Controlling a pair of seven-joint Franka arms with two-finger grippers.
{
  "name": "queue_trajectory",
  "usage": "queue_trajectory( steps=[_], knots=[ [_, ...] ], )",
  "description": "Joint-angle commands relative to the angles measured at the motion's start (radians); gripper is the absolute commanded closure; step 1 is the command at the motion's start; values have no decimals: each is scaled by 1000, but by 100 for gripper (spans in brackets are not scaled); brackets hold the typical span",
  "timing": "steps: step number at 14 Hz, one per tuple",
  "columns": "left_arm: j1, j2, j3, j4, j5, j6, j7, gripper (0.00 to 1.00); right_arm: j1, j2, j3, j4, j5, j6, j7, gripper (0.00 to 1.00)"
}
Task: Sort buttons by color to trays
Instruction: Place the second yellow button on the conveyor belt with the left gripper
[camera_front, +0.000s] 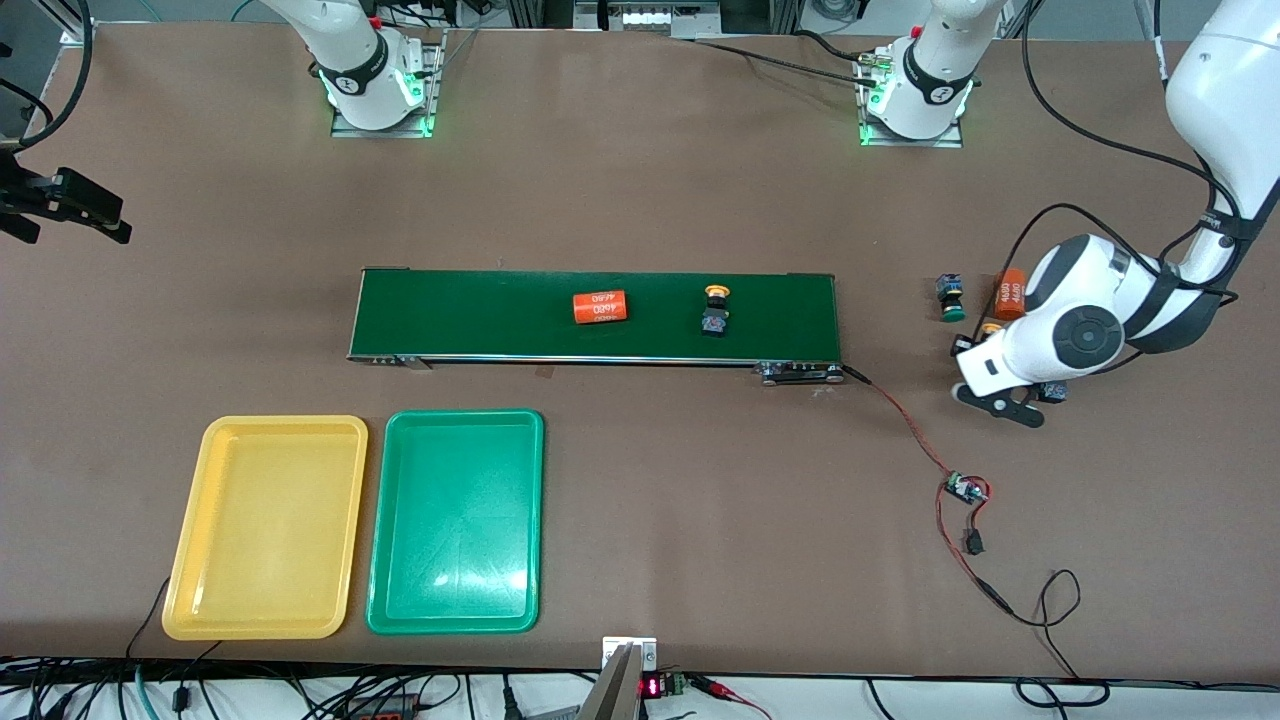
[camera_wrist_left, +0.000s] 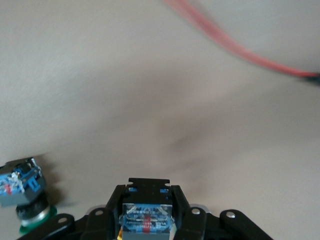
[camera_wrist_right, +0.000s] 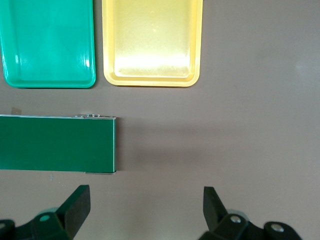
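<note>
My left gripper (camera_wrist_left: 148, 220) is shut on a button's black-blue body (camera_wrist_left: 148, 217); a sliver of yellow shows under it. In the front view this gripper (camera_front: 1000, 395) is low over the table past the belt's end, at the left arm's end. A green button (camera_wrist_left: 22, 192) lies close beside it. Another green button (camera_front: 950, 298) lies near the belt's end. A yellow button (camera_front: 716, 308) lies on the belt. The yellow tray (camera_front: 270, 527) and green tray (camera_front: 457, 520) sit side by side, nearer the camera than the belt; both are empty. My right gripper (camera_wrist_right: 147, 205) is open and empty, high over the table.
The long dark-green belt (camera_front: 480, 315) carries an orange numbered cylinder (camera_front: 600, 307). A second orange cylinder (camera_front: 1008, 295) stands beside the left arm. A red cable with a small circuit board (camera_front: 965, 490) runs from the belt's end toward the camera.
</note>
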Motion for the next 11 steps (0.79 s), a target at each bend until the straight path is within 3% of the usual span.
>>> queue_trajectory(
  steps=[1, 4, 7, 11],
  knots=[
    [-20, -27, -101, 63, -150, -121, -17, 83, 1, 4, 2, 3, 15, 7, 9, 0],
    [-98, -4, -101, 97, -304, -108, -102, 83, -2, 21, 2, 1, 24, 12, 9, 0],
    [-247, 9, -90, 103, -301, -25, -290, 83, -1, 53, 2, 3, 92, 61, 9, 0],
    [-429, 32, 20, 100, -298, 106, -419, 81, -11, 67, -4, 4, 75, 73, 7, 0]
  ],
)
